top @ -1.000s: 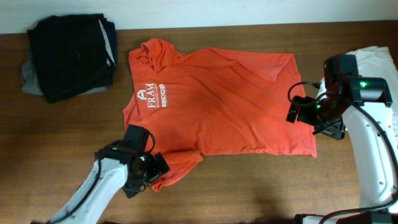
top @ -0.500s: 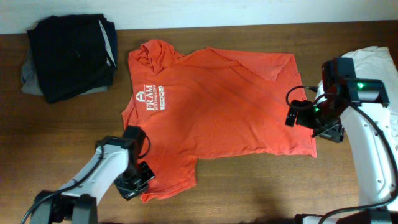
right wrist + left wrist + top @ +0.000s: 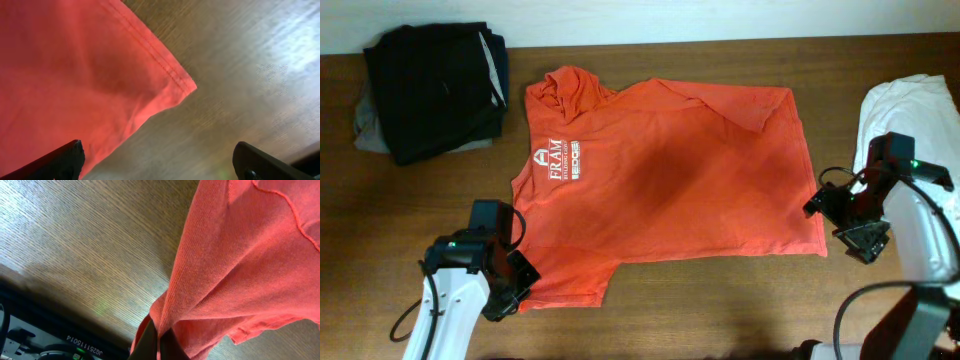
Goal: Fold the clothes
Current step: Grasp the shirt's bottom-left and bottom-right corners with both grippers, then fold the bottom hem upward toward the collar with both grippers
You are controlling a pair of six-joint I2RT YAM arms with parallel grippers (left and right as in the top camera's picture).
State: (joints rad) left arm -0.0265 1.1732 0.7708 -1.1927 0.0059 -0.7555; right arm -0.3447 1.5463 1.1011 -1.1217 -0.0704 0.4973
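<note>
The clothes, a red-orange T-shirt (image 3: 660,170) with white lettering, lie spread flat on the wooden table. My left gripper (image 3: 517,283) is shut on the shirt's near-left sleeve edge. In the left wrist view, the red fabric (image 3: 240,255) rises in a fold out of the closed dark fingers (image 3: 145,347). My right gripper (image 3: 842,222) stands open beside the shirt's near-right hem corner (image 3: 187,86). In the right wrist view its fingertips (image 3: 60,159) sit wide apart, with bare wood between them and one tip over the shirt's edge.
A folded black-and-grey garment pile (image 3: 430,90) sits at the far left. A white cloth (image 3: 910,110) lies at the right edge, just behind my right arm. The table (image 3: 720,300) is dark wood.
My left gripper closed on the sleeve and drew it left, flattening that corner. My right gripper shifted toward the near right, off the shirt's side to its hem corner.
</note>
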